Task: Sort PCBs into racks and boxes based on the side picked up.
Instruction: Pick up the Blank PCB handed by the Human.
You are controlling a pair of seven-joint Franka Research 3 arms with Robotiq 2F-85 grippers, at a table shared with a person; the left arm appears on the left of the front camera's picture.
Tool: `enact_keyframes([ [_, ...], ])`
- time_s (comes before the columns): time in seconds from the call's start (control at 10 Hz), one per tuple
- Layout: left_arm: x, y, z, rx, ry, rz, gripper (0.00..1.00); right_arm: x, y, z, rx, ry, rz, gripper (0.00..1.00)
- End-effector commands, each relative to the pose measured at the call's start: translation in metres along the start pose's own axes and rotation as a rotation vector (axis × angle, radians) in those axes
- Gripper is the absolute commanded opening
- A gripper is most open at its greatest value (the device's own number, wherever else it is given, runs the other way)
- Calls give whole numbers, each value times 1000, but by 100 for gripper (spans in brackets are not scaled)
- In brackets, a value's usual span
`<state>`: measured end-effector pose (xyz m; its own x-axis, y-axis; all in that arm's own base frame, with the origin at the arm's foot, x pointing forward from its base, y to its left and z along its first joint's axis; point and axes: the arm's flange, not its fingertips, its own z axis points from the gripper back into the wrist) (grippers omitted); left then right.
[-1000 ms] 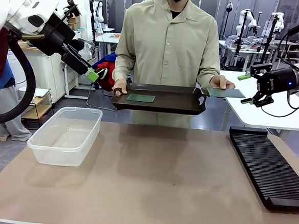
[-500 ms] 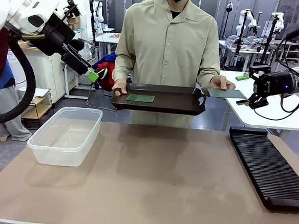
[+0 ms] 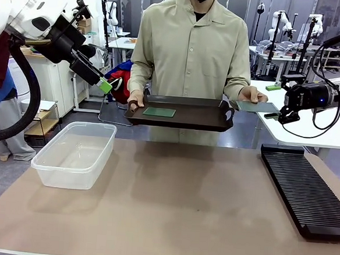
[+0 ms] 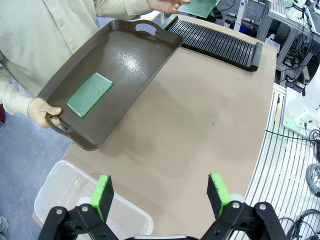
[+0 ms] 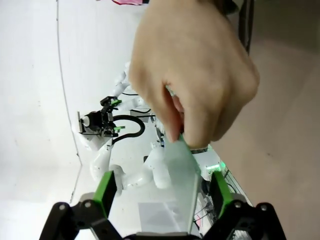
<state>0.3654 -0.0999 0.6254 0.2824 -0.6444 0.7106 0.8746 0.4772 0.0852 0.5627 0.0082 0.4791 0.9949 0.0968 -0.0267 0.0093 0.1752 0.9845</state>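
A person at the far side holds a dark brown tray [image 3: 188, 120] with one hand; a green PCB [image 3: 160, 111] lies flat on it, also seen as the PCB [image 4: 90, 94] on the tray [image 4: 131, 52]. The other hand [image 5: 195, 75] holds out a second PCB [image 3: 258, 105] to the right. My right gripper [image 3: 272, 102] is open around that board's free end, and the PCB [image 5: 177, 185] lies between its fingers [image 5: 106, 186] without being clamped. My left gripper [image 3: 110, 85] hangs open and empty, high at the left, above the clear box [image 3: 74, 154].
The black slotted rack [image 3: 306, 188] lies along the table's right side, also seen as the rack [image 4: 215, 42]. The clear box [image 4: 60, 200] stands below my left gripper [image 4: 161, 192]. White tables and other equipment stand behind the person.
My right gripper has moved left to the held-out PCB, whose end now sits between its open fingers. The left arm, tray and person have stayed put.
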Motion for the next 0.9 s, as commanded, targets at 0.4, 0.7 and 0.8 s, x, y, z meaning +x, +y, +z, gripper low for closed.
enact_keyframes([
  [0.4,-1,-1,0,-7,3,2,100,4,-9,10,104,-32,12,0],
  [0.7,-1,-1,0,-7,3,2,100,4,-11,11,98,-28,-11,6],
  [0.8,-1,-1,0,-7,3,2,100,5,-12,10,97,-25,-16,0],
])
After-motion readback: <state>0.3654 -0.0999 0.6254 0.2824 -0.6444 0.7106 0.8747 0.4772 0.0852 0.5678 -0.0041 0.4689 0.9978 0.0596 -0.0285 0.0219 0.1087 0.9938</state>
